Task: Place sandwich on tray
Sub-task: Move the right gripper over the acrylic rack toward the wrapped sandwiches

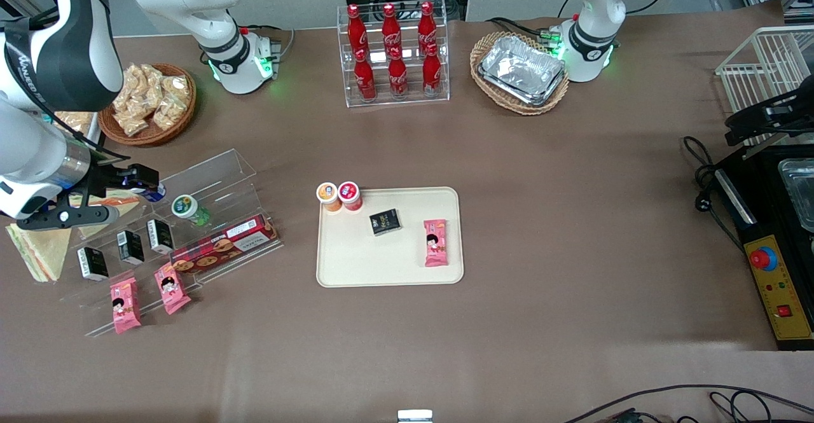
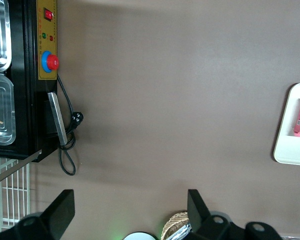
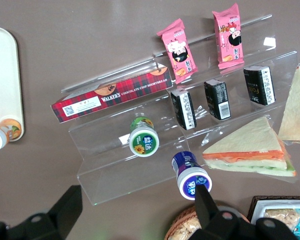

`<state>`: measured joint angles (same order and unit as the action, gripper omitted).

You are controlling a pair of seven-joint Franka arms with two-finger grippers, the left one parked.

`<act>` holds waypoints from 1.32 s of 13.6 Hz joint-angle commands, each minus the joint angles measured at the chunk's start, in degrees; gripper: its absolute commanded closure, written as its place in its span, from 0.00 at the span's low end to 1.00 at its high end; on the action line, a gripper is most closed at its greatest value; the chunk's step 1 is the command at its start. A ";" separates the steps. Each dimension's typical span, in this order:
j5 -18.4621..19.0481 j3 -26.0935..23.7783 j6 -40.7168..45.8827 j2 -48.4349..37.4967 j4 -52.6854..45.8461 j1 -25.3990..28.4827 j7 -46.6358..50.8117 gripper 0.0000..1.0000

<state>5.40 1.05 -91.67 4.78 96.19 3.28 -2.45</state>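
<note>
1. Step: approach. The sandwich (image 1: 39, 252) isn't grasped yet and the tray (image 1: 381, 264) has no wedge on it, so the task looks barely begun.
2. Gripper (image 1: 141, 181) hangs above the clear display stand (image 1: 210, 175) at the working arm's end of the table. Its jaws are spread wide w/ nothing between them. The wrist view shows the fingers (image 3: 206, 199) apart above a blue-capped pot (image 3: 191, 177).
3. Target: the sandwich lies flat on the table just beside the stand, nearer the front cam than the gripper, w/ thin green/white/red layers along its edge. In the wrist view only part of its pale bread face (image 3: 296, 105) shows.
4. Lookalike: the orange-band wedge (image 3: 250, 149) lies closer to the gripper, farther from the front cam than the target. Don't take that one.
5. Tray sits mid-table, well apart from the sandwich. It carries two small pots (image 1: 339, 195), a black packet (image 1: 385, 221) and a pink snack pack (image 1: 435, 242). Bare space is on its near part.
6. Next, prob.: shift toward the front cam, past the lookalike, centre over the target, line the jaws across the wedge, descend, close gently (soft bread, slippery wrap).
</note>
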 commanded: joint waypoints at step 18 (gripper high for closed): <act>-2.67 5.26 0.61 -0.99 -1.80 -0.73 -0.45 0.00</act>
<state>5.03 3.08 -91.67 4.41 95.31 2.83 -2.38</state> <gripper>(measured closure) 0.000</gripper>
